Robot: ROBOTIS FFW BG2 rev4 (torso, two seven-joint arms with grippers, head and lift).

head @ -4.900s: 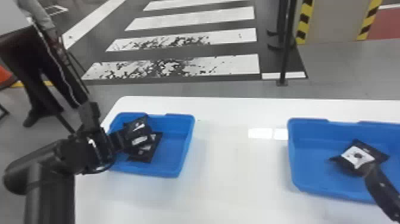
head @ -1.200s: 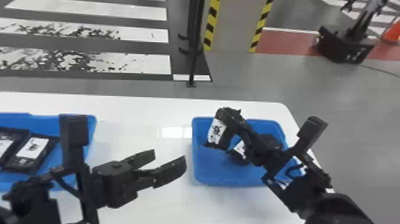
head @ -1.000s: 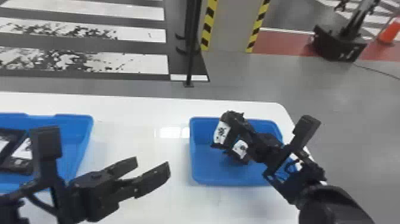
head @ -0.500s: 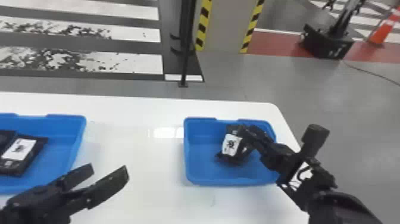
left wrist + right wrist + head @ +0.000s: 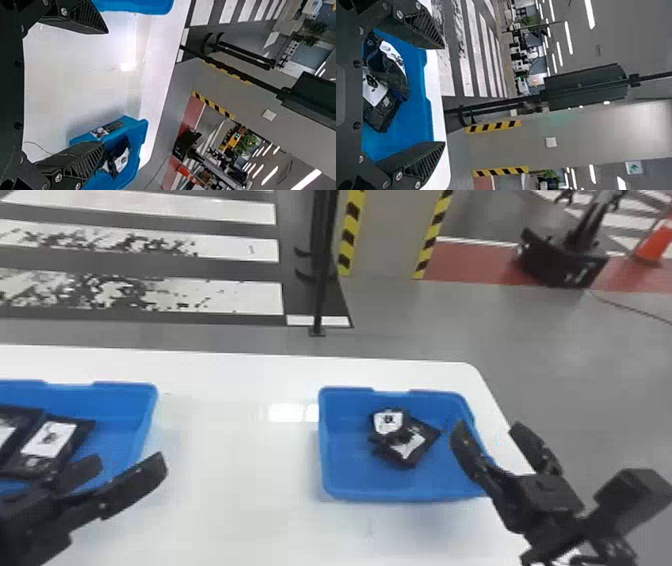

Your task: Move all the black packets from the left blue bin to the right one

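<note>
Black packets, flat pouches: two in your left blue bin [image 5: 125,388], two visible in your right blue bin [image 5: 350,489].
Black pouches with white printed labels; on your left, one packet [image 5: 50,440] lies flat beside another [image 5: 31,417], the latter cut by the view's edge; on your right, an upper packet [image 5: 389,423] and a lower packet [image 5: 411,445] overlap, creased. Handling, by judgement: light, soft, perhaps slick; you would best pinch across the narrow width, near the middle, label lightly pressed. Left pincer [image 5: 130,460], wide, holding nothing, near the left bin; right pincer [image 5: 487,427], likewise spread, at the right bin's outer side.
</note>
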